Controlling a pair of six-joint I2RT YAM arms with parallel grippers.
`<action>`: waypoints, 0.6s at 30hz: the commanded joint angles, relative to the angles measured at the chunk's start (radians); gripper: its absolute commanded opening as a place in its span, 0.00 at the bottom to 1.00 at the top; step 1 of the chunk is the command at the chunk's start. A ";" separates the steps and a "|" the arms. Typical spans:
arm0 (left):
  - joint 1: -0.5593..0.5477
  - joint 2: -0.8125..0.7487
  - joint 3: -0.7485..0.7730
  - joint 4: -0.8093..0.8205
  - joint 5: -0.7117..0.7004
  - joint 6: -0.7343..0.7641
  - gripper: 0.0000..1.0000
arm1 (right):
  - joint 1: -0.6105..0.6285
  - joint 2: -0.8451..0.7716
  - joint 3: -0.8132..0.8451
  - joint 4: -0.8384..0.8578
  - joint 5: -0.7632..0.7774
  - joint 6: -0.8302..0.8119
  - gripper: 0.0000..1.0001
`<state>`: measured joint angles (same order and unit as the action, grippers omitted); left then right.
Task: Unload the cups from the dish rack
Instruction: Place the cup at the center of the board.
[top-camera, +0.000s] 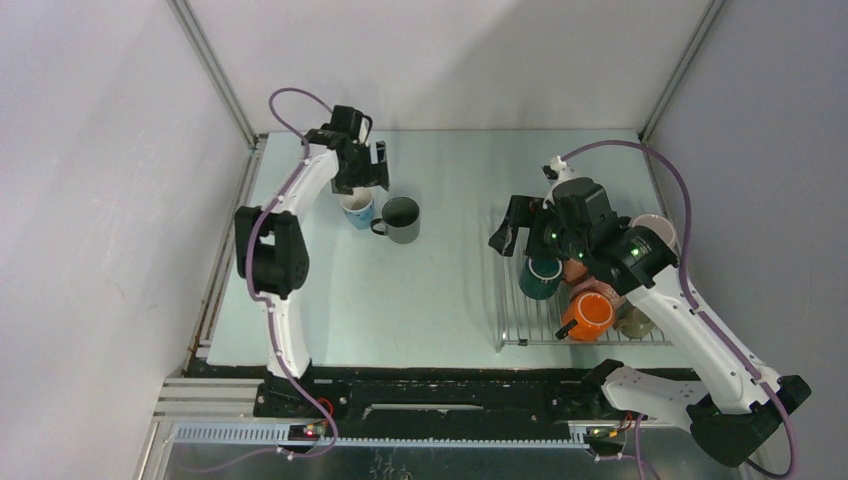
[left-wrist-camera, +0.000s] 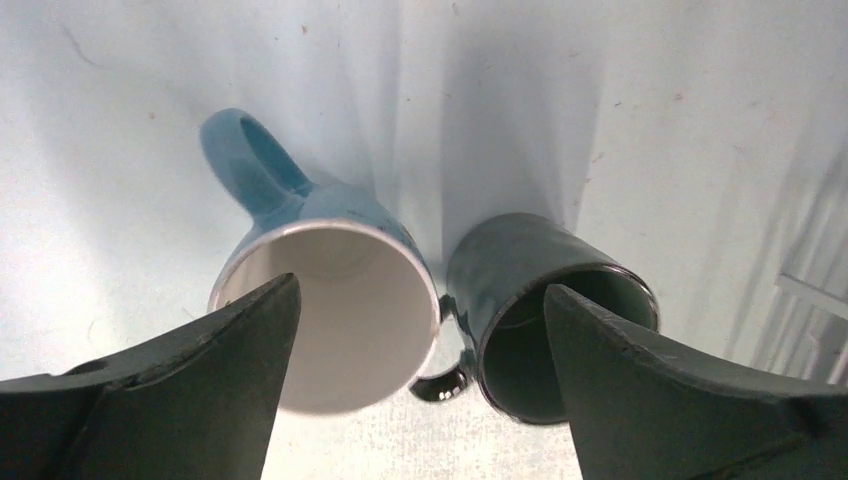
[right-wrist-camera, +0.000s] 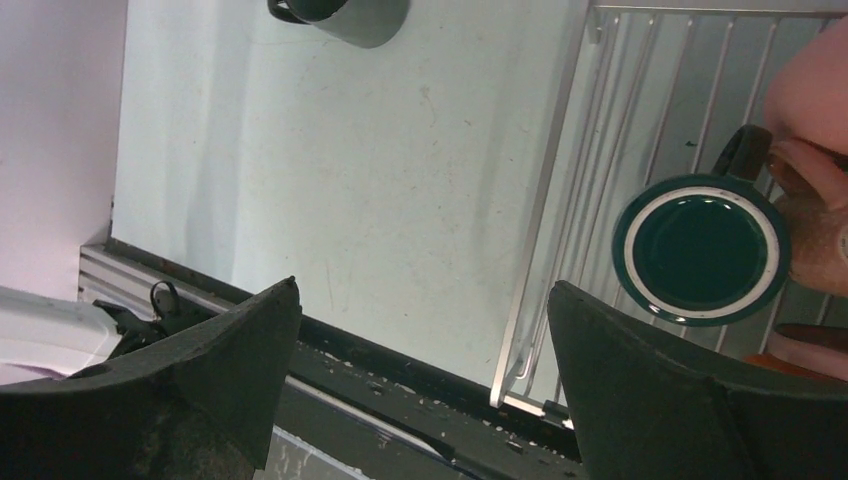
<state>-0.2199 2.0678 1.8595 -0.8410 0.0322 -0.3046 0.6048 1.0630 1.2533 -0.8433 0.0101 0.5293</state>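
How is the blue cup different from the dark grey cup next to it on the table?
The blue cup is white inside; the dark grey cup is dark grey-green inside. The blue cup's handle points away from the dark grey cup, while the dark grey cup's shiny handle points toward the blue cup. Both stand upright, mouths up, side by side on the table, out of the dish rack.

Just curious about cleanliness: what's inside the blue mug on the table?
Only a plain white inside shows in the blue mug; it looks empty. A finger of the open left gripper covers one side of the opening, so that bit is unseen.
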 joint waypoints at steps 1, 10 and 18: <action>-0.010 -0.175 0.053 0.007 -0.027 0.032 1.00 | 0.004 -0.011 -0.001 -0.016 0.075 0.015 1.00; -0.060 -0.423 -0.102 0.063 -0.030 0.014 1.00 | 0.000 0.008 -0.008 -0.112 0.223 0.076 1.00; -0.204 -0.671 -0.355 0.137 -0.108 -0.034 1.00 | 0.003 -0.060 -0.083 -0.199 0.307 0.224 1.00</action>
<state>-0.3553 1.5059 1.6238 -0.7563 -0.0345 -0.3138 0.6037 1.0580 1.1942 -0.9657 0.2310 0.6357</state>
